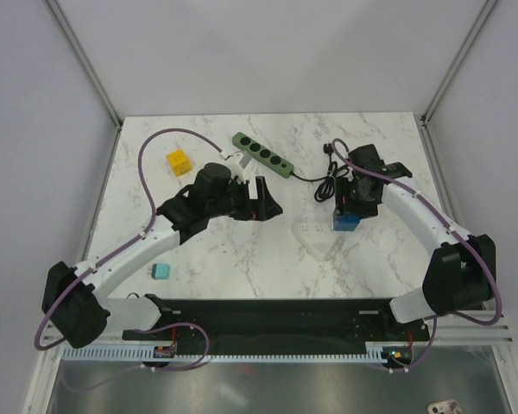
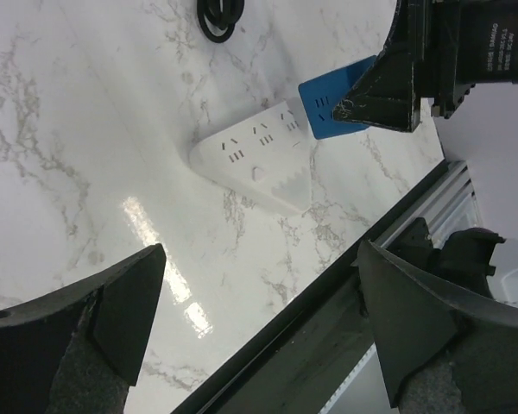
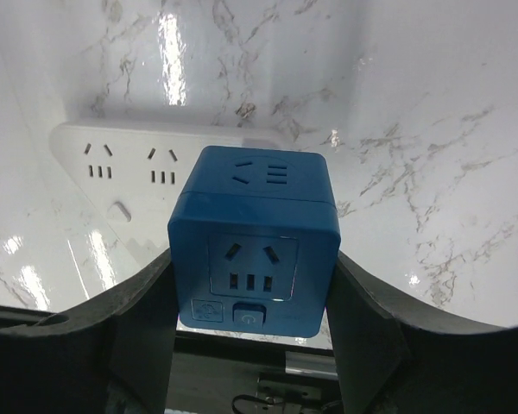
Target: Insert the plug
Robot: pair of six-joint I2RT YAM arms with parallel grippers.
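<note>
My right gripper point(image 3: 252, 259) is shut on a blue cube socket point(image 3: 255, 216) and holds it just above the marble table, its fingers point(image 3: 363, 319) pressed on the cube's two sides. Just left of the cube lies a white triangular power strip point(image 3: 112, 164), also seen in the left wrist view point(image 2: 255, 159). My left gripper point(image 2: 261, 250) hangs open over bare marble near the table's middle with nothing between its jaws. From above, it point(image 1: 266, 203) sits left of the white strip point(image 1: 315, 235). I cannot make out the plug itself.
A green power strip point(image 1: 262, 154) lies at the back, and its black cable point(image 1: 326, 185) coils beside the right gripper point(image 1: 350, 207). A yellow block point(image 1: 179, 161) sits at the back left and a small teal piece point(image 1: 161, 271) at the front left. A black rail point(image 2: 328, 310) borders the near edge.
</note>
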